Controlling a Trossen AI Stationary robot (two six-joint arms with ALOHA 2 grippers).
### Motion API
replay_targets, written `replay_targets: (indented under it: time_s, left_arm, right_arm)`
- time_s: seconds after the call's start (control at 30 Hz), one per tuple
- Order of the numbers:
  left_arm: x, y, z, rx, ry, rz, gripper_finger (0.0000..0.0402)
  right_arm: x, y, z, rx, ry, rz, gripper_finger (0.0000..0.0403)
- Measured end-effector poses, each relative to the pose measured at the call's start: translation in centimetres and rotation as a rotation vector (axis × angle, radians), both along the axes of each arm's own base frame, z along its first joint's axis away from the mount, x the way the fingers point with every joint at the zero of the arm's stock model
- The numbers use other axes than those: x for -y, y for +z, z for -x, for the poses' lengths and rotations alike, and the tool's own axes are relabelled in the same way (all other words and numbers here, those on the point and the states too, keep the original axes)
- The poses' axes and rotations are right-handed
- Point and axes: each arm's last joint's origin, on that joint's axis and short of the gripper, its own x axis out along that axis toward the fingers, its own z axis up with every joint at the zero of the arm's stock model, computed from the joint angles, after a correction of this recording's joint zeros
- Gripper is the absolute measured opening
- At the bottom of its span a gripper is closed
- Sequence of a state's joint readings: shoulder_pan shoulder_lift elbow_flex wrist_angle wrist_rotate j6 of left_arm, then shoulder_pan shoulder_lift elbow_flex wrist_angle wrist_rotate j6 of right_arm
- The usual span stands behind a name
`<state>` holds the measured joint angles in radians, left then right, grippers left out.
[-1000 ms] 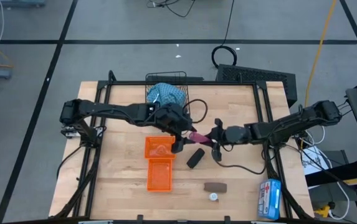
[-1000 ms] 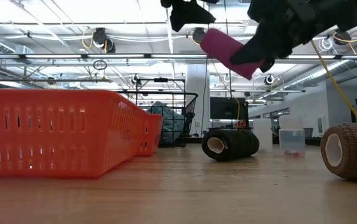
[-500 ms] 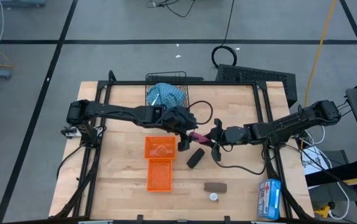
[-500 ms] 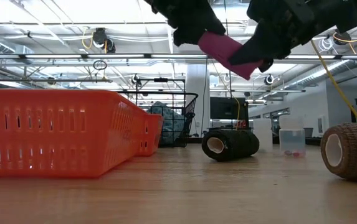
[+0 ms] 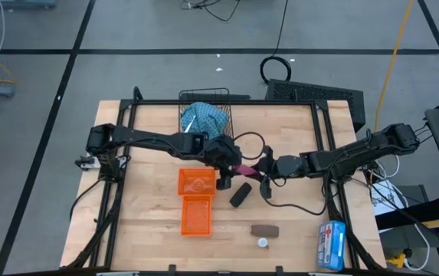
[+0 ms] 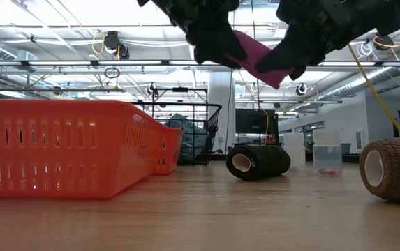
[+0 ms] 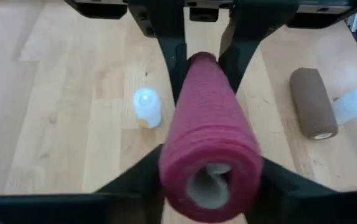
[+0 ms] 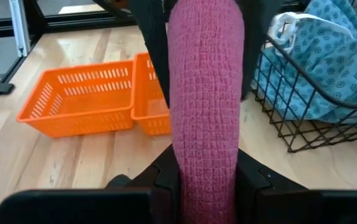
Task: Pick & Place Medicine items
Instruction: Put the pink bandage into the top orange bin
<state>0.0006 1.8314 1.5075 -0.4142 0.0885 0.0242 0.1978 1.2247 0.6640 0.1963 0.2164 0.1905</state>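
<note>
A pink roll (image 5: pixel 244 169) hangs in the air over the table's middle, also seen in the low view (image 6: pixel 255 59). My right gripper (image 5: pixel 261 170) is shut on its right end. My left gripper (image 5: pixel 233 164) is open, with its fingers on either side of the roll's left end (image 7: pixel 209 199); I cannot tell whether they touch it. A black roll (image 5: pixel 240 195), a brown roll (image 5: pixel 264 230) and a white vial (image 5: pixel 262 243) lie on the table. The blue patterned pouch (image 5: pixel 204 116) lies in a wire basket. My right gripper pinches the pink roll's end (image 8: pixel 206 168) between its two fingers, coming level from the table's right side. The roll sticks out forward along the fingers, lifted clear of the table. In the low view it is tilted, its free end higher.
Two orange baskets (image 5: pixel 196 201) stand end to end left of the black roll. The wire basket (image 8: pixel 290 124) stands at the far edge. A blue-and-white packet (image 5: pixel 331 244) lies at the near right. A second vial (image 7: pixel 147 107) shows below the roll.
My left gripper has come down to the pink roll's free end, and its fingers now stand around that end. The roll and my right gripper have kept still.
</note>
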Motion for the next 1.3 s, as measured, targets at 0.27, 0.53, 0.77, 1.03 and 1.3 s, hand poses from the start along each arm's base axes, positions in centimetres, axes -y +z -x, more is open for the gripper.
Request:
replay_targets:
  time_s: [0.27, 0.53, 0.77, 1.03, 1.3]
  left_arm:
    - [-0.1, 0.6, 0.0, 0.034, -0.008, -0.016, 0.0061]
    - [-0.4, 2.9, 0.5, 0.186, 0.019, -0.02, 0.0061]
    - [-1.5, 1.6, 1.4, 0.364, -0.008, 0.08, 0.0061]
    - [-2.0, -0.8, 2.0, 0.55, -0.014, 0.145, 0.0061]
    - [-2.0, -1.0, 2.2, 0.561, -0.021, 0.137, 0.0061]
  right_arm:
    - [0.0, 0.1, 0.1, 0.0, -0.003, 0.004, 0.0104]
    - [0.6, 1.1, 3.4, -0.117, -0.03, -0.077, 0.0165]
    - [1.1, 0.6, 6.2, -0.081, -0.156, -0.093, 0.0168]
    - [1.5, 1.2, 6.6, 0.241, -0.158, 0.044, 0.0156]
    - [1.5, -0.2, 7.6, 0.493, -0.068, 0.078, 0.0163]
